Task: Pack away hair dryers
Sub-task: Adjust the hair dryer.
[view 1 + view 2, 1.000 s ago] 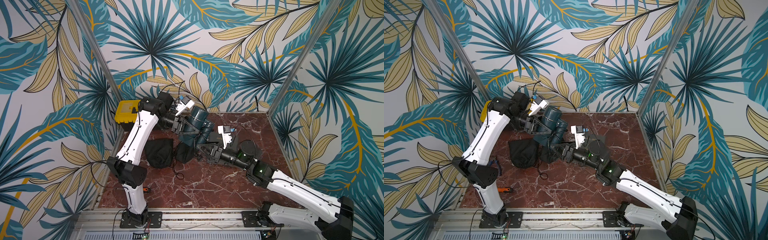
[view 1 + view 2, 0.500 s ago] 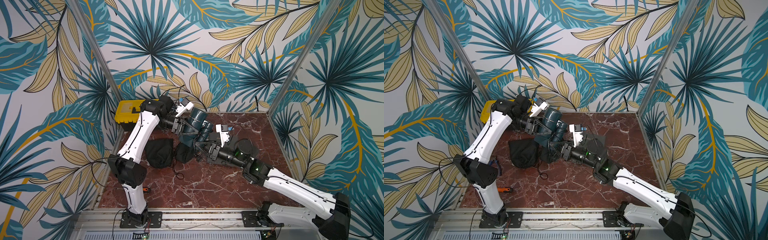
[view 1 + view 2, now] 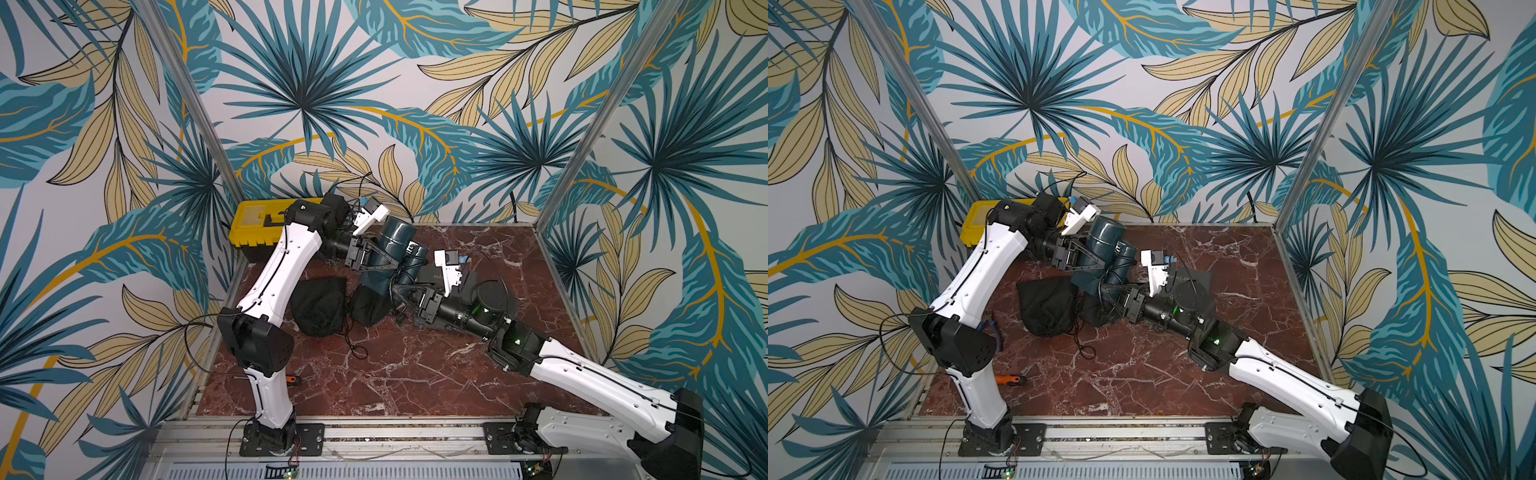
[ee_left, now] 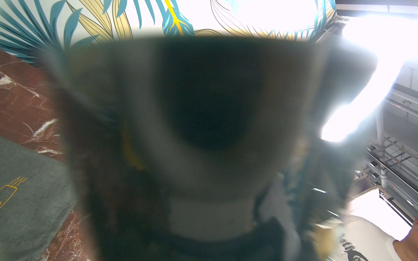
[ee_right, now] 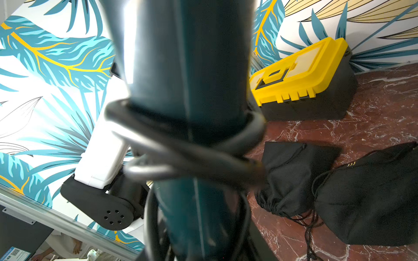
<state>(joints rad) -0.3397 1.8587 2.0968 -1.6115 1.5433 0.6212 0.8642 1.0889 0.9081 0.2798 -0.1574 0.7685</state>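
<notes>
One dark teal hair dryer point(image 3: 397, 239) hangs above the table's back left, seen in both top views point(image 3: 1104, 241). My left gripper point(image 3: 379, 259) is shut across its wide barrel. My right gripper point(image 3: 400, 289) is shut on its handle point(image 5: 192, 67), where the black cord point(image 5: 181, 153) is wound. In the right wrist view the handle runs straight down between the jaws. The left wrist view is filled by the blurred dark dryer body point(image 4: 203, 108), and the jaws themselves are hidden there.
A yellow toolbox point(image 3: 257, 224) stands in the back left corner. Two black drawstring pouches point(image 3: 320, 307) point(image 3: 368, 305) lie below the dryer, with loose strings point(image 3: 353, 345) trailing forward. A flat grey pouch point(image 3: 432, 274) lies under my right wrist. A small orange tool point(image 3: 293, 379) lies front left.
My right arm has reached in to the left and its jaws have closed on the dryer's handle. The left arm has held the dryer nearly still.
</notes>
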